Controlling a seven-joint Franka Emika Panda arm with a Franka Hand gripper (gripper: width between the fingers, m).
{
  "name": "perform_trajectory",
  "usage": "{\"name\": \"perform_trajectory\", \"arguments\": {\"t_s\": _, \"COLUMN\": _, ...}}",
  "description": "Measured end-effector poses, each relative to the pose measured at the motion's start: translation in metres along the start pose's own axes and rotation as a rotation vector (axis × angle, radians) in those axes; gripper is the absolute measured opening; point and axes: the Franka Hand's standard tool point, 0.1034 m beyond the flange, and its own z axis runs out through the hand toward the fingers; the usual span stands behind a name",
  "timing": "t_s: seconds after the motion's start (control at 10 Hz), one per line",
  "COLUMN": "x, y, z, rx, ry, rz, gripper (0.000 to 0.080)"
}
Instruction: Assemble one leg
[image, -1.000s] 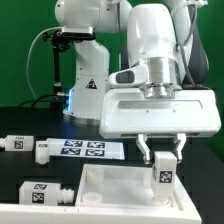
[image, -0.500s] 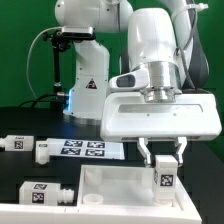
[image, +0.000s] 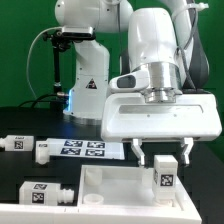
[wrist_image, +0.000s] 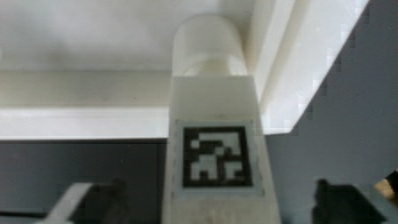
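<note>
A leg (image: 163, 173), a small white square post with a black-and-white tag, stands upright at the exterior view's right corner of the wide white panel (image: 105, 184). My gripper (image: 160, 152) hangs right over it, open, with one finger on each side of the leg's top and a gap on both sides. In the wrist view the leg (wrist_image: 215, 120) runs up the middle to the panel's corner (wrist_image: 107, 95), tag facing the camera. The dark fingertips (wrist_image: 98, 200) stand well clear of it on both sides.
The marker board (image: 85, 149) lies behind the panel. Three more tagged white legs lie at the exterior view's left: two (image: 15, 143) (image: 42, 149) beside the marker board, one (image: 42, 192) beside the panel. The robot base (image: 85, 90) stands behind.
The fingers have spread apart and let go of the leg. The leg stays upright in the panel's corner. The arm has hardly moved.
</note>
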Motion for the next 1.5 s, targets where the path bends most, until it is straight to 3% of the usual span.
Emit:
{"name": "perform_trajectory", "arguments": {"t_s": 0.1, "x": 0.004, "y": 0.001, "z": 0.001, "rx": 0.002, "ry": -0.022, "rz": 0.005, "gripper": 0.0633}}
{"name": "perform_trajectory", "arguments": {"t_s": 0.2, "x": 0.007, "y": 0.001, "z": 0.004, "rx": 0.007, "ry": -0.06, "rz": 0.01, "gripper": 0.0633}}
{"name": "perform_trajectory", "arguments": {"t_s": 0.4, "x": 0.017, "y": -0.002, "z": 0.006, "rx": 0.037, "ry": -0.253, "rz": 0.026, "gripper": 0.0644}}
{"name": "perform_trajectory", "arguments": {"t_s": 0.7, "x": 0.019, "y": 0.006, "z": 0.009, "rx": 0.066, "ry": -0.519, "rz": 0.05, "gripper": 0.0649}}
{"name": "perform_trajectory", "arguments": {"t_s": 0.9, "x": 0.02, "y": 0.007, "z": 0.009, "rx": 0.069, "ry": -0.553, "rz": 0.061, "gripper": 0.0649}}
{"name": "perform_trajectory", "arguments": {"t_s": 1.1, "x": 0.02, "y": 0.007, "z": 0.009, "rx": 0.064, "ry": -0.553, "rz": 0.078, "gripper": 0.0398}}
{"name": "perform_trajectory", "arguments": {"t_s": 1.2, "x": 0.02, "y": 0.006, "z": 0.009, "rx": 0.048, "ry": -0.555, "rz": 0.14, "gripper": 0.0398}}
{"name": "perform_trajectory", "arguments": {"t_s": 1.3, "x": 0.02, "y": 0.006, "z": 0.01, "rx": 0.023, "ry": -0.558, "rz": 0.228, "gripper": 0.0284}}
{"name": "perform_trajectory", "arguments": {"t_s": 1.5, "x": 0.019, "y": 0.007, "z": 0.01, "rx": -0.028, "ry": -0.543, "rz": 0.431, "gripper": 0.0284}}
